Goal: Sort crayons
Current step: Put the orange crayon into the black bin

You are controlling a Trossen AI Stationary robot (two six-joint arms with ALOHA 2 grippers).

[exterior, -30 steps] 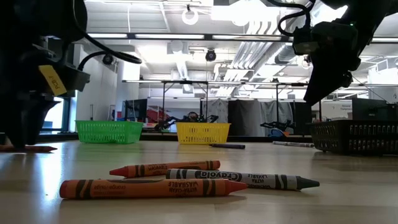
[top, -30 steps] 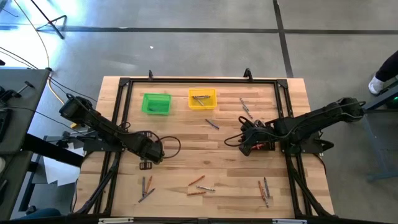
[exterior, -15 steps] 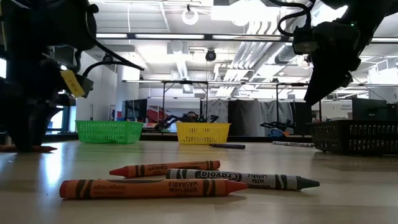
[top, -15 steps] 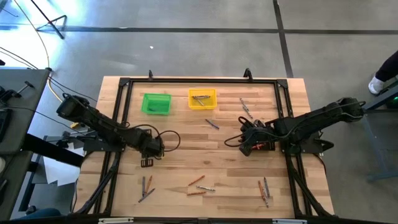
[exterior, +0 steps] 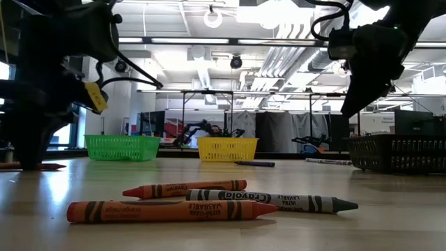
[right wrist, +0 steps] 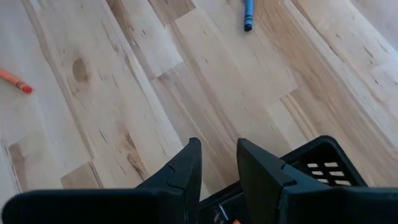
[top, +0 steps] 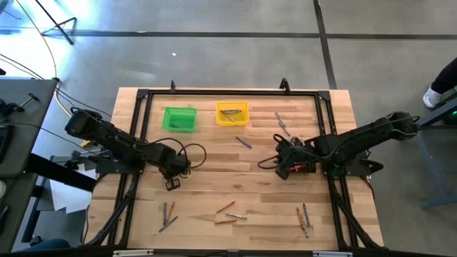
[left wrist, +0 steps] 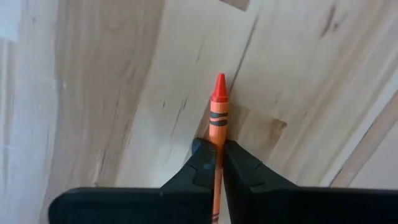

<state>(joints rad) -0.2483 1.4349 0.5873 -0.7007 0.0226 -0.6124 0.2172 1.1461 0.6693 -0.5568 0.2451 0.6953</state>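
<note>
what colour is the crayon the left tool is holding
Orange-red crayon, with black bands on its wrapper; the left wrist view shows it best.

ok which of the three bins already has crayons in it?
The yellow and black bins: several crayons lie inside the yellow one. The green bin beside it looks empty from above, and the black bin is partly hidden under the right gripper, but orange-red crayon can be seen in it.

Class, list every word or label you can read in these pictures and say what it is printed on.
"Crayola", upside down, on the grey crayon in the low view.
"WASHABLE", upside down, on the big orange crayon in front of it.
Smaller print on both wrappers, the red crayon behind them and the yellow tag: too small to read.
</note>
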